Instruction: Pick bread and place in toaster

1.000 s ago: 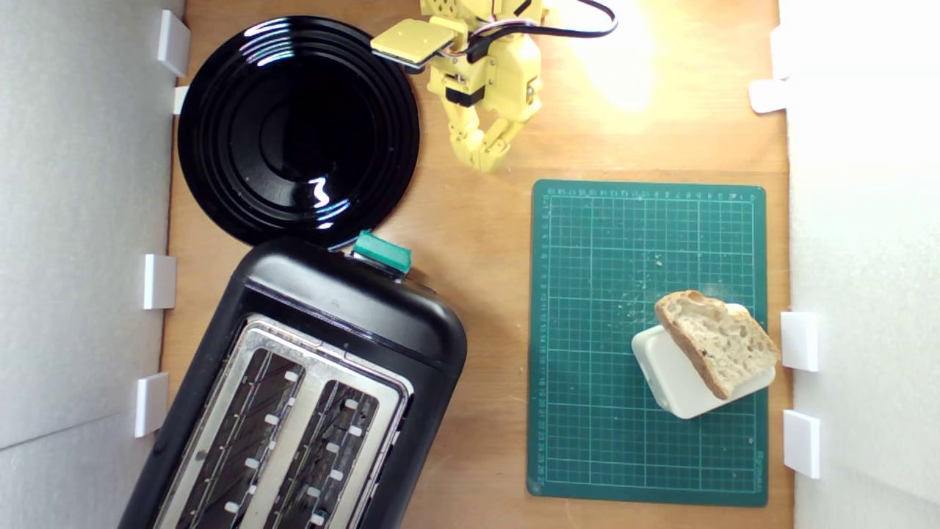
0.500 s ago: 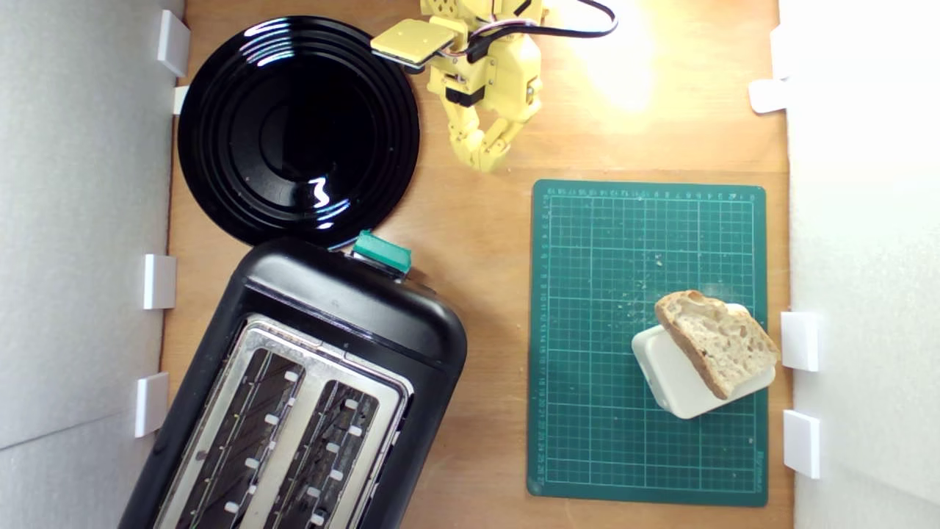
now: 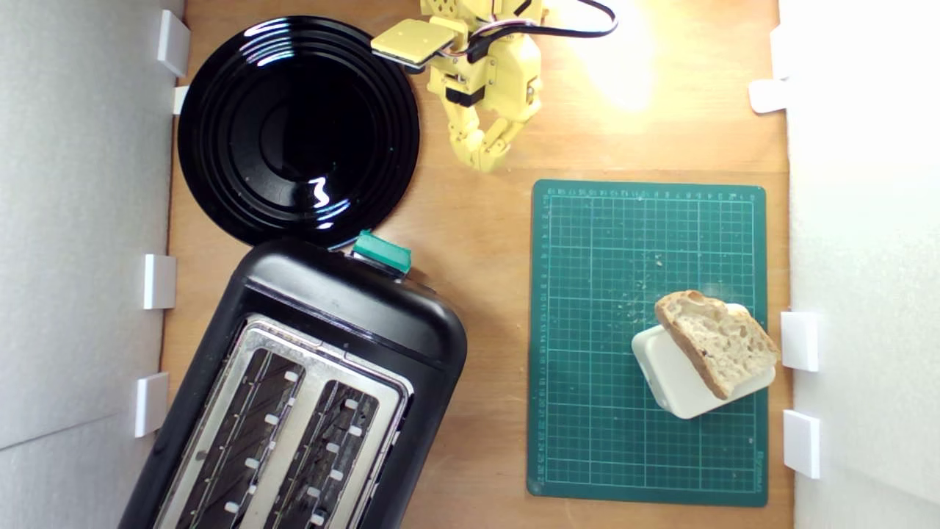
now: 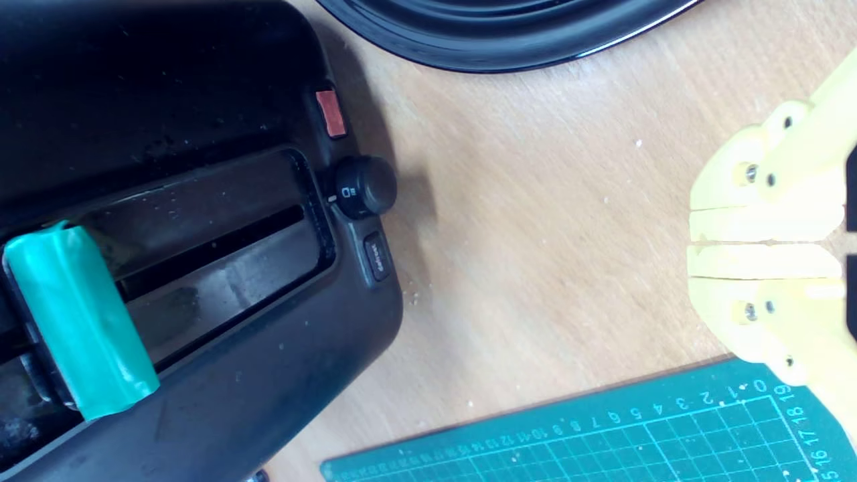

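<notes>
Bread point(image 3: 716, 342): pale tan airy crumb, brown crust, wedge-shaped, lying tilted across a white box point(image 3: 679, 382) on the green mat point(image 3: 587, 330). Tool point(image 3: 485, 158) sitting closed, empty, well apart, near the black plate point(image 3: 297, 128). Toaster point(image 3: 294, 397) slots showing empty.

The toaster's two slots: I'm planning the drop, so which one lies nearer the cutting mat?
The slot toward the exterior view's right, on the toaster side facing the green cutting mat; the other slot lies beside the white wall.
</notes>
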{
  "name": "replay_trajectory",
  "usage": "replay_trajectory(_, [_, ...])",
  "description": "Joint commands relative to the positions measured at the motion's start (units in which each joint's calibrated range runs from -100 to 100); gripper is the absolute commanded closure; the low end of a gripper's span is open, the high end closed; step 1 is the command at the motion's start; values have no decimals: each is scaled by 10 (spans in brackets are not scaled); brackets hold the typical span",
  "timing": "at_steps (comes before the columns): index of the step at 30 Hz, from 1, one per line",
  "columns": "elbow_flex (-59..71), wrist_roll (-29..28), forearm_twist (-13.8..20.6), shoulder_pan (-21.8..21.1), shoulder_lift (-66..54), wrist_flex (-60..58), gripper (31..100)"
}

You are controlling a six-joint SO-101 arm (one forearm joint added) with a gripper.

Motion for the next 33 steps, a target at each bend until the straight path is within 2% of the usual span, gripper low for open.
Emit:
replay_trajectory(1, [4,3,0,-2,-3,3,903])
replay_trajectory(17, [4,-2,-1,-2,-1,2,904])
replay_trajectory(25, [-7,-3,-77,0,2,0,904])
replay_trajectory(33, [-7,-12,-73,-2,28,-12,904])
